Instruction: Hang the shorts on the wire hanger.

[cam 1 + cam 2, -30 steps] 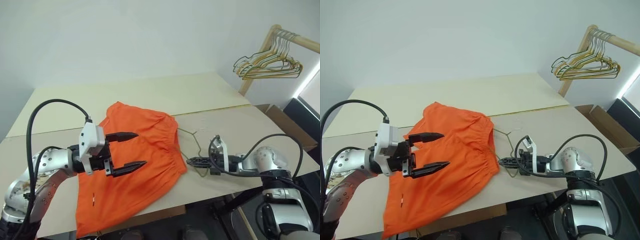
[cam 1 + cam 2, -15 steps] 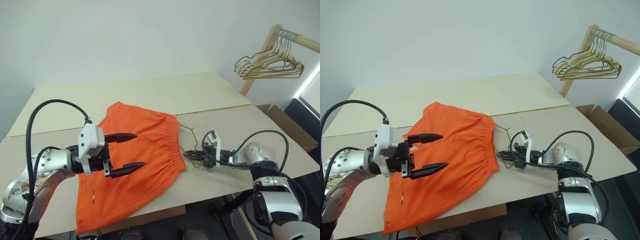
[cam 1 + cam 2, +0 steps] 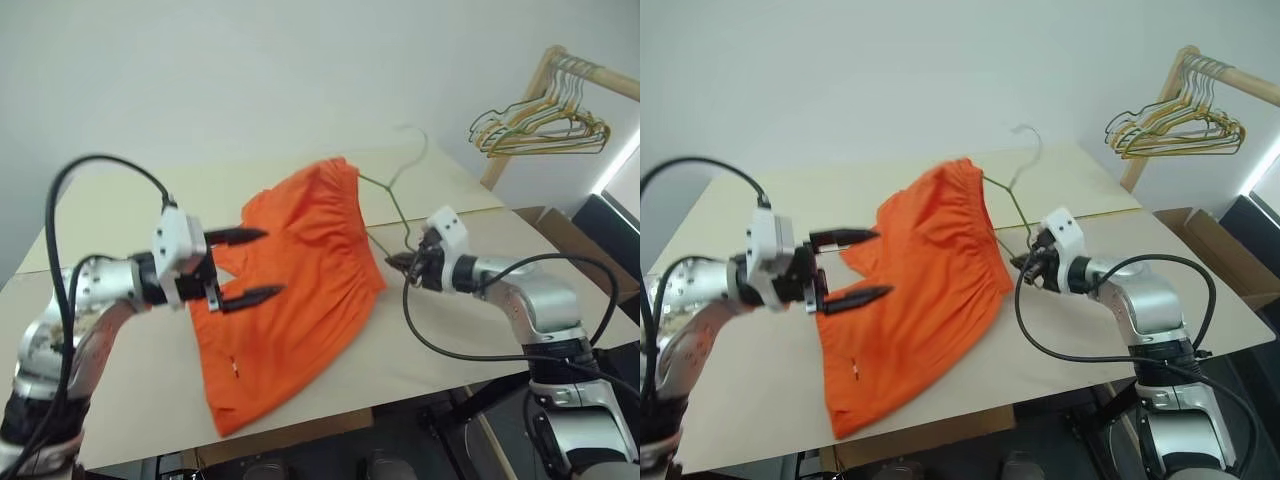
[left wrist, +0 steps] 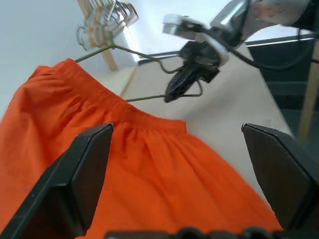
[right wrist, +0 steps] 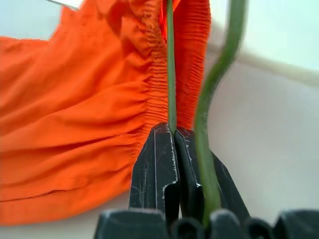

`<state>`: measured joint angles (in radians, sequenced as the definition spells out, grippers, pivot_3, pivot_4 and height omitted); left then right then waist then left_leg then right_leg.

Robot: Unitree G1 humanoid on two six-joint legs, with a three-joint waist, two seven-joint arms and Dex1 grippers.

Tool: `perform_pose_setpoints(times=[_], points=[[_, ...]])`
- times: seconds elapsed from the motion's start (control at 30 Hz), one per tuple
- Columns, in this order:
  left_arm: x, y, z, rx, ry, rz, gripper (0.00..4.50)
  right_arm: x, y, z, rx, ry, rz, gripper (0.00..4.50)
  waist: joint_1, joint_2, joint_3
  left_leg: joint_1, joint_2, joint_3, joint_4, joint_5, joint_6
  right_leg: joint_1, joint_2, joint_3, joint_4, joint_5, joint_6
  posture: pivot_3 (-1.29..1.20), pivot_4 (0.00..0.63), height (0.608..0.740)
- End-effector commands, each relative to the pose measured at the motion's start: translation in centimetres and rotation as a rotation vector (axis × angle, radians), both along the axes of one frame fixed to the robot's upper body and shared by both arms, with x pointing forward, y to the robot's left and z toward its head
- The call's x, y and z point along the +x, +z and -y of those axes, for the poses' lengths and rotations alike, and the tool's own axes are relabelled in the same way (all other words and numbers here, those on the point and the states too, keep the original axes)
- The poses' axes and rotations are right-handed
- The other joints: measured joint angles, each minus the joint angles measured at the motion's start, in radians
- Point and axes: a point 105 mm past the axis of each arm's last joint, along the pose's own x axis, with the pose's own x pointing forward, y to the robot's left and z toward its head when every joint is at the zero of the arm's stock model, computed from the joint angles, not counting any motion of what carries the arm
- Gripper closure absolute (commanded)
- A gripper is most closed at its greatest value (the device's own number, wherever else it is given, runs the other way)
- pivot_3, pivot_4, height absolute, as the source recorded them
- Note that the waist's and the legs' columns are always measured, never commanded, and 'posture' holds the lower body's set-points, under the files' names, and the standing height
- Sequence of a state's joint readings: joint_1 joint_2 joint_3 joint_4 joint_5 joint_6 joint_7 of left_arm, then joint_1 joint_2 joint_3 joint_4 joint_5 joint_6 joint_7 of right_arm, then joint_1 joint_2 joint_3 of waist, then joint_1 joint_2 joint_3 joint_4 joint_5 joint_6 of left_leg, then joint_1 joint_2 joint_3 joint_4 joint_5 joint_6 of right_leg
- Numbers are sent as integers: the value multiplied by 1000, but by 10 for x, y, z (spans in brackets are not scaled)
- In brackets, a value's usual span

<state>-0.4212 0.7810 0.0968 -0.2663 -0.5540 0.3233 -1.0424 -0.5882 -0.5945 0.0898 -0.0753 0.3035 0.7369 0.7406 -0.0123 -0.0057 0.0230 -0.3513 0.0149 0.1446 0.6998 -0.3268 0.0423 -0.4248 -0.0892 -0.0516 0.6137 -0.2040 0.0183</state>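
Our right gripper (image 3: 1024,266), clamped on wire hanger (image 3: 1012,190), has tipped it up off table (image 3: 450,330); shorts (image 3: 300,290) rise with it, waistband threaded (hem still on table). Left gripper (image 3: 245,266) wide open, beside cloth. We judge hanging far from done.

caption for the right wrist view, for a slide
Right end effector shut on the thin green wire hanger, which runs up into the gathered waistband of the bright orange fabric shorts.

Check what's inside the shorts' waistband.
The wire hanger runs into the waistband of the shorts, lifting that end off the table. The right gripper is shut on its exposed wire. The part inside is covered by fabric.
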Motion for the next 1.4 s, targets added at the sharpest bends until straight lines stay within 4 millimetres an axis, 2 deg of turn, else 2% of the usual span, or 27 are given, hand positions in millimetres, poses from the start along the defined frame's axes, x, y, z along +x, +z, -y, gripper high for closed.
perform_pose_setpoints(times=[0.03, 0.1, 0.17, 0.33, 0.47, 0.63, 0.9, 1.03, 1.1, 1.4], points=[[26, 29, -4, -3, 18, 132, 18, -3, 39, -25, -93, 105, 234, 4500, -10, 0, 0, 0, 0, 0, 0, 1, 0, 0, 0, 0, 0, 0, 0, 5, 0, 740], [37, 47, -4, 3, 4, 186, 18, -10, 46, -38, -118, 173, 270, 4500, -23, 0, 0, 0, 0, 0, 0, 5, 9, 0, 0, -1, -1, 0, 0, -9, 0, 740], [42, 59, -6, 29, -24, 215, 18, -17, 46, -46, -139, 231, 275, 4500, -36, 0, 0, -1, 0, -1, -1, 6, 9, 0, 0, -3, -1, 0, -1, -21, 0, 740], [41, 67, -18, 212, -152, 225, 18, -29, 37, -52, -204, 333, 237, 4500, -62, -1, 0, -1, 0, -2, -1, 6, 9, 0, 0, -6, -1, -1, -1, -37, 0, 740], [41, 59, -30, 380, -225, 209, 18, -36, 33, -52, -231, 396, 195, 4500, -70, -1, 0, -1, 1, -2, 0, 6, 9, 0, 0, -6, -1, -1, -1, -40, 0, 740], [49, 37, -43, 622, -229, 186, 18, -39, 35, -54, -253, 443, 157, 4500, -72, -1, 1, -1, 1, -3, 1, 5, 10, -1, -1, -4, 1, -1, -1, -37, 0, 740], [70, 4, -39, 779, -225, 195, 18, -37, 38, -58, -299, 471, 142, 4500, -51, -1, 1, -6, 1, -4, 9, 2, 17, -2, -2, -4, 3, -1, -1, -31, 0, 740], [74, -3, -33, 783, -227, 215, 806, -35, 39, -59, -310, 463, 135, 4500, -52, -1, 0, -15, 1, -4, 16, 0, 19, -9, -3, -4, 10, 0, 0, -31, 0, 740], [76, -2, -31, 763, -218, 221, 1455, -33, 40, -58, -322, 455, 132, 4500, -54, -1, 0, -21, 0, -5, 19, 0, 20, -15, -3, -4, 14, 0, 1, -38, 0, 740], [77, -5, -29, 733, -222, 211, 4353, -27, 42, -55, -362, 414, 123, 4500, -58, -1, 0, -21, 1, -5, 21, 0, 20, -15, -3, -4, 13, 0, 1, -50, 0, 740]])
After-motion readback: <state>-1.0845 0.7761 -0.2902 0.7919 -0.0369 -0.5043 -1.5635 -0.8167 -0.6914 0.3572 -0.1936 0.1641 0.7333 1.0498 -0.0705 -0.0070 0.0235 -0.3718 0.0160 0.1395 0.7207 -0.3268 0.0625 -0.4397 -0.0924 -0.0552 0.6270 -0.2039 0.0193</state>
